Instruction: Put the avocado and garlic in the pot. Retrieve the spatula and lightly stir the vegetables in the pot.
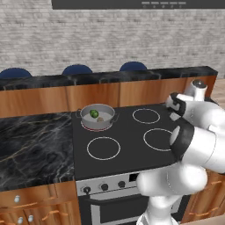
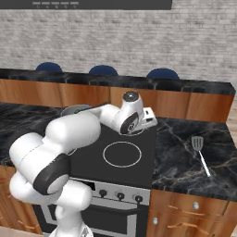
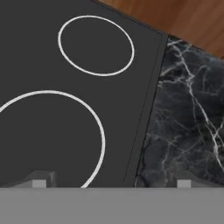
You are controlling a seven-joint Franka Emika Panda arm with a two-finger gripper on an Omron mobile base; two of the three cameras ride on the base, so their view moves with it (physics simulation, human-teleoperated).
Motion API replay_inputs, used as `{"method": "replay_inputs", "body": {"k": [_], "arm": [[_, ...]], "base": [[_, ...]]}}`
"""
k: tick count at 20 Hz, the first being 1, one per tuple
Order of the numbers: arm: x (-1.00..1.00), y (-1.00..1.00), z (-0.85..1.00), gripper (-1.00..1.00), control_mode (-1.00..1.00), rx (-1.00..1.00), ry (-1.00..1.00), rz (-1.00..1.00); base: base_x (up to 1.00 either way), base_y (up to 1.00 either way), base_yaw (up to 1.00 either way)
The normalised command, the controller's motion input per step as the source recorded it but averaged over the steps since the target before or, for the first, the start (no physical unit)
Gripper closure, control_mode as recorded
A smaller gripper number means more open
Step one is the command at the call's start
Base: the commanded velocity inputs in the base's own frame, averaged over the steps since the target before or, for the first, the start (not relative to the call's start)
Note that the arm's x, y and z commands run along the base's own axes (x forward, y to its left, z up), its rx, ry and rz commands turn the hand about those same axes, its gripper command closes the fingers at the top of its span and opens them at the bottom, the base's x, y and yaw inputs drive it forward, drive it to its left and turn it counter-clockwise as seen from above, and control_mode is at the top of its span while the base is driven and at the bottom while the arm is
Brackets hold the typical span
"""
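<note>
The pot (image 1: 97, 117) on the stove's back-left burner holds the avocado (image 1: 94, 113) and garlic (image 1: 100, 119); jaws spread wide, empty.

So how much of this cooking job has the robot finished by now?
The first part looks done: the avocado and the garlic already sit inside the pot on the stove. In hand: the open, empty gripper hangs over the stove's right edge, near the counter. Left: picking up the spatula, which lies untouched on the counter, and stirring.
</note>
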Motion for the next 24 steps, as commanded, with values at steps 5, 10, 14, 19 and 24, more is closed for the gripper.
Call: {"method": "replay_inputs", "body": {"k": [5, 10, 14, 19, 24], "arm": [[0.00, -1.00, -0.30, -1.00, -1.00, 0.17, 0.25, 0.01], [0.00, -1.00, -0.21, -1.00, -1.00, 0.19, 0.12, -0.01], [0.00, -1.00, -0.07, -1.00, -1.00, 0.15, 0.24, -0.06], [0.02, -0.85, -0.17, -1.00, -1.00, 0.04, 0.30, -0.11], [0.00, -0.31, -0.21, -1.00, -1.00, 0.01, 0.08, -0.03]], "base": [[0.00, 0.00, 0.00], [0.00, 0.00, 0.00], [0.00, 0.00, 0.00], [0.00, 0.00, 0.00], [0.00, 0.00, 0.00]]}}
